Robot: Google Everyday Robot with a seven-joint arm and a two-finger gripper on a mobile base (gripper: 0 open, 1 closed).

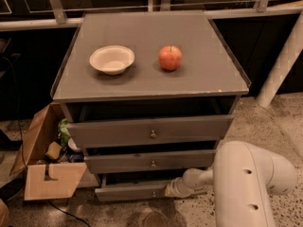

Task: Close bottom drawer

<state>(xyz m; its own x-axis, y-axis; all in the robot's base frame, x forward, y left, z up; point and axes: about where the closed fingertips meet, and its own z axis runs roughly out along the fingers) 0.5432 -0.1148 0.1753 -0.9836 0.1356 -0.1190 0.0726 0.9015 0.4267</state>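
Farthest to the left of the pincer, and well apart from it, a cardboard box [45, 174] is seen on the floor beside the desk [203, 79]. Nearer, the bottom drawer [125, 193] is found immediately to the left of the pincer and behind it. It is the lowest and slimmest-fronted of the desk's three and is drawn out a little. Its long axis is laid side to side across the view. Its small brass knob [153, 193] is placed just left of the pincer, at about the same height.

The pincer [171, 189] is set against the right part of that drawer front and appears to be touching the wood. Whether it is spread or pressed together cannot be told, and nothing is seen to be carried by it. To its right, the white arm [246, 183] is folded close to the desk's lower right corner.

The drawer's travel is judged to run straight back into the desk, away from the pincer, so a push square to the front is called for. As contact is made right of centre, some skewing of the drawer may be risked.
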